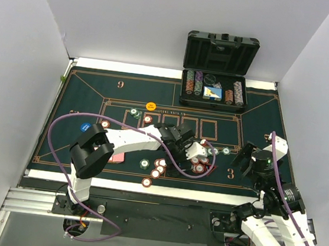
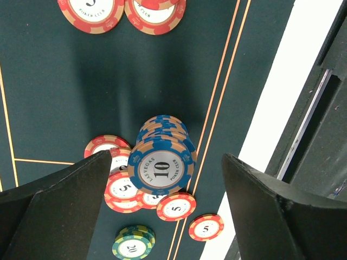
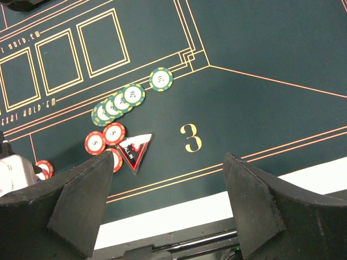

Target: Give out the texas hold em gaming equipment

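Hovering over the stack of blue 10 chips with left gripper spread apart. Holding nothing in right gripper, likewise spread.

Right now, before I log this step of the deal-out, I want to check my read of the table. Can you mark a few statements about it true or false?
1. The left gripper is open, and a stack of blue chips shows between its fingers. True.
2. The black case is shut. False: its lid stands up and chip stacks show inside.
3. The right gripper holds a green chip. False: it is open and empty, and the green chips lie on the mat.
4. An orange disc lies on the mat. True.
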{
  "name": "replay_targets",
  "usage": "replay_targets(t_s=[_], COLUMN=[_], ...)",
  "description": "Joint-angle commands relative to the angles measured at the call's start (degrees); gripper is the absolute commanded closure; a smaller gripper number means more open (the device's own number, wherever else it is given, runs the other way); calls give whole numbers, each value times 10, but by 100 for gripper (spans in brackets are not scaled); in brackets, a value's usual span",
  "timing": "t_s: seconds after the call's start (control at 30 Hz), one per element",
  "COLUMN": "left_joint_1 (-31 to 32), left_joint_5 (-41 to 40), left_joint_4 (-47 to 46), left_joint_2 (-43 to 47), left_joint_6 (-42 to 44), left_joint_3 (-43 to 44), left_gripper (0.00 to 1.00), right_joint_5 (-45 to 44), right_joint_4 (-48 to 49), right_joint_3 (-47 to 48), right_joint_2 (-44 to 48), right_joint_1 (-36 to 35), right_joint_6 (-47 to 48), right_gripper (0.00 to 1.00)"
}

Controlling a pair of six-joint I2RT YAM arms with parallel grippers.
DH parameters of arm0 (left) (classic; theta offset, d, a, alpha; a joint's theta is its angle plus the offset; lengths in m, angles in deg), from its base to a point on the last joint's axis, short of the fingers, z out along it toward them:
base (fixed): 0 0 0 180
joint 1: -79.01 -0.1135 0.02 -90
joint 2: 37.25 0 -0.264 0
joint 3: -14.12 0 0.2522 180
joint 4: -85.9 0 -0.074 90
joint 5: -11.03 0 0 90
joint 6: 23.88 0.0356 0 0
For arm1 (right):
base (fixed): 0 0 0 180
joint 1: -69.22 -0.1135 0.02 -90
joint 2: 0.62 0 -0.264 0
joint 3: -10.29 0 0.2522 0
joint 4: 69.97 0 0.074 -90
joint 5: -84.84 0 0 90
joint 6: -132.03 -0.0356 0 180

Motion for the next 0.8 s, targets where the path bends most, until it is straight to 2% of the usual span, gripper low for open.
replay_targets(t_s=[0.0,0.77], left_joint_1=[5,5], left_joint_5=[5,8], left_joint_4=[-18,-11], left_joint_2=[1,-1], left_joint_6=[5,22], left_joint_3=[18,11], left_gripper=[10,51], right_joint_5=[-19,-30], right_joint_4=[-14,-14], right_joint_3=[14,10], right_joint_2=[1,1], right_joint_1=[1,2], right_joint_6=[1,-2], right_gripper=[23,23])
